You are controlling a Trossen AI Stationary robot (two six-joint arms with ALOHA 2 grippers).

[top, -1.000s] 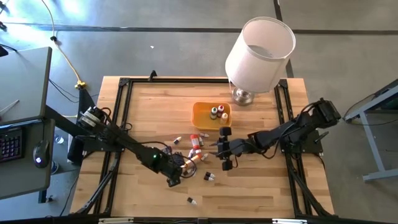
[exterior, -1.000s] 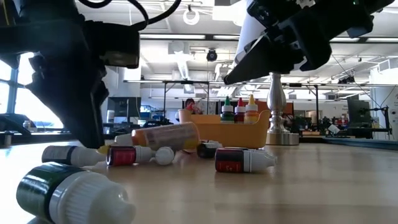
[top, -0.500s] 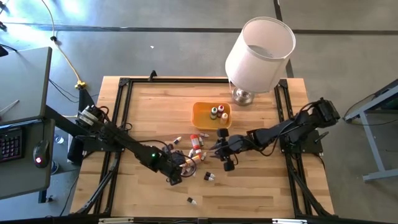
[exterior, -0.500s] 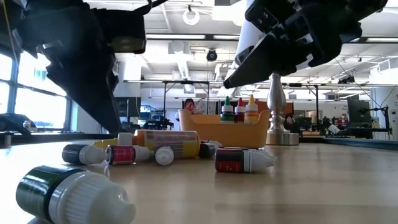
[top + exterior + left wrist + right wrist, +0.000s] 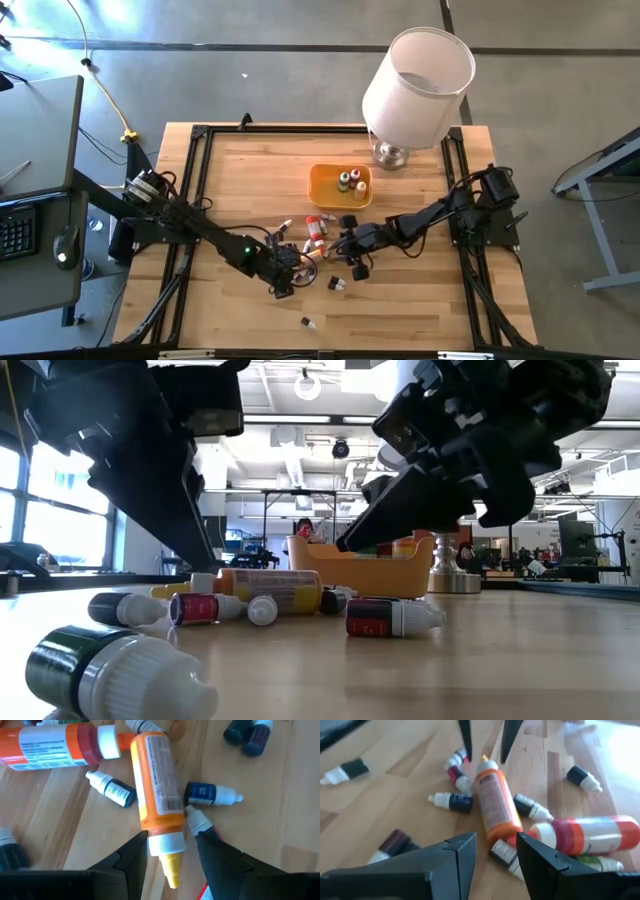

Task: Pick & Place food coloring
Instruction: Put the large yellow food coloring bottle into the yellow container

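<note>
A heap of food coloring bottles lies on the wooden table; three more stand upright in the orange tray. In the heap a large orange bottle lies on its side among tiny ones, such as a blue one. My left gripper is open, tilted down from the table's left, with one finger on each side of the orange bottle's white cap. My right gripper is open and low, coming from the right, and points at the same bottle's base without reaching it. My left gripper has its open fingers close on either side of the large orange bottle's cap end, slanting down from the table's left, along the bottle. Whether either finger touches the cap, I cannot tell. The bottle lies flat on the table.
A lamp with a white shade stands at the far edge, behind the tray. A second large red-orange bottle lies in the heap. Stray small bottles lie toward the near edge. A black frame rims the table.
My right gripper has come down and moved toward the table's left, up to the heap, tipping further downward. My left gripper has risen a little, moved slightly toward the table's right and turned at the wrist; a small dark bottle beside it has slid a little along the table.
</note>
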